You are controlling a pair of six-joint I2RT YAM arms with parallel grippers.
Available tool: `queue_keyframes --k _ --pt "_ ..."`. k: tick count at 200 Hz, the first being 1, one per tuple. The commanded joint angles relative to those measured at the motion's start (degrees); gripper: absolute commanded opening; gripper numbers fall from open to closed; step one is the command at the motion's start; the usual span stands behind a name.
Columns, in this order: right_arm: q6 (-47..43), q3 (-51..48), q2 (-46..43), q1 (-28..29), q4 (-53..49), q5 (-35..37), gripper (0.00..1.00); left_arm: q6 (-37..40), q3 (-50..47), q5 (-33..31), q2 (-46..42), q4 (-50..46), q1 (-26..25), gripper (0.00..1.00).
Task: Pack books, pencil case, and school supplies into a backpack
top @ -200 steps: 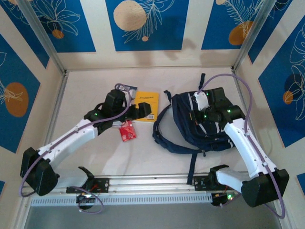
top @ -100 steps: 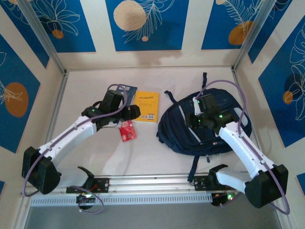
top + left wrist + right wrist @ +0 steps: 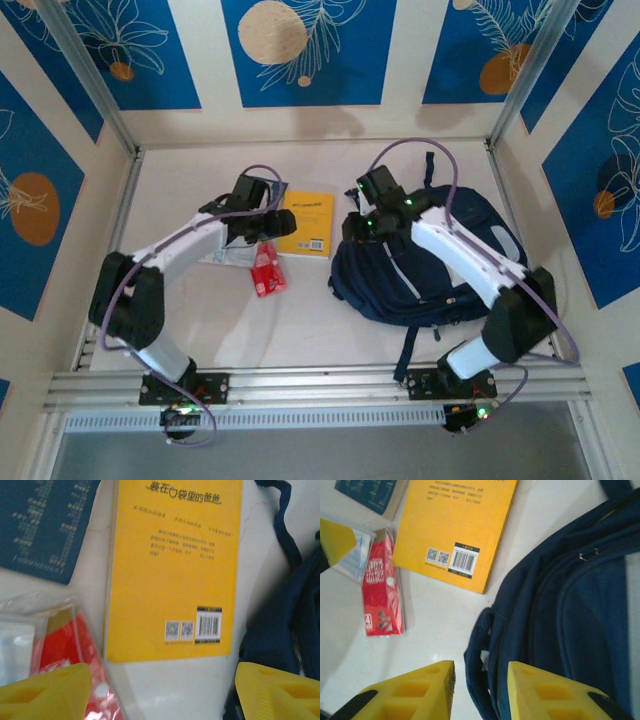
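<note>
The yellow-orange book [image 3: 306, 222] [image 3: 172, 565] [image 3: 455, 522] lies flat between the arms, barcode toward me. A navy book [image 3: 45, 522] [image 3: 367, 491] lies left of it. The red packet [image 3: 265, 270] [image 3: 62, 647] [image 3: 382, 587] lies in front of them, beside a clear pouch [image 3: 17, 640]; I cannot tell whether that is the pencil case. My left gripper [image 3: 272, 224] [image 3: 162, 692] hangs open above the yellow book's near edge. The navy backpack [image 3: 440, 260] [image 3: 580, 595] lies flat on the right. My right gripper [image 3: 360, 220] [image 3: 480, 692] is open over its left edge, a strap loop [image 3: 479, 665] between the jaws.
Straps [image 3: 405, 350] trail from the backpack toward the front rail [image 3: 320, 385]. Patterned walls and metal posts [image 3: 115, 130] enclose the white table [image 3: 300, 320] on three sides. Bare table shows in front of the book and red packet.
The right gripper has opened, let the backpack settle flat, and swung left to the bag's left edge. The left gripper has come down lower by the yellow book.
</note>
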Motion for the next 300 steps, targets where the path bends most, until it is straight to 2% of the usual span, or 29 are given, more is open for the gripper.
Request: queue_keyframes --k 1,20,49,71,103,120,156,194,230,259,284,300 --pt "9.3 5.4 7.5 -2.9 -0.2 -8.9 0.34 0.2 4.2 5.6 5.0 5.4 0.8 0.75" --pt "10.8 8.5 13.4 -3.3 2.6 -10.8 0.39 0.5 7.5 6.3 9.6 5.5 0.8 0.75" --pt "13.5 15.5 23.6 -4.6 1.0 -11.3 0.46 1.8 10.9 2.8 14.3 3.2 0.8 0.75" --pt "14.9 20.1 29.8 -5.7 -0.1 -10.7 0.48 1.9 11.2 -1.3 15.8 2.2 1.3 0.75" --pt "14.8 26.5 37.3 -6.5 -2.1 -10.3 0.49 2.9 12.1 -1.4 18.2 2.4 1.7 0.75" --pt "14.6 29.2 39.9 -6.3 -3.7 -8.7 0.49 2.9 13.1 0.3 20.4 2.3 1.7 0.74" --pt "12.7 34.5 45.2 -5.5 -5.6 -12.7 0.50 1.6 13.3 5.4 22.8 4.5 1.6 0.69" --pt "10.9 39.9 50.0 -4.3 -9.8 -13.4 0.50 -0.8 13.1 11.6 24.1 7.0 1.4 0.61" --pt "8.3 41.8 51.2 -4.3 -10.4 -19.4 0.50 -0.1 13.1 13.7 23.8 5.8 0.9 0.54" --pt "7.7 38.2 47.1 -6.0 -4.1 -33.7 0.49 0.6 11.6 14.2 22.2 4.3 0.9 0.48" --pt "11.8 35.0 44.0 -6.7 2.5 -44.0 0.49 2.1 11.1 14.2 20.9 2.0 0.3 0.44" --pt "11.6 34.9 43.0 -6.0 3.1 -48.2 0.47 2.7 11.0 14.5 20.0 0.2 0.0 0.43"
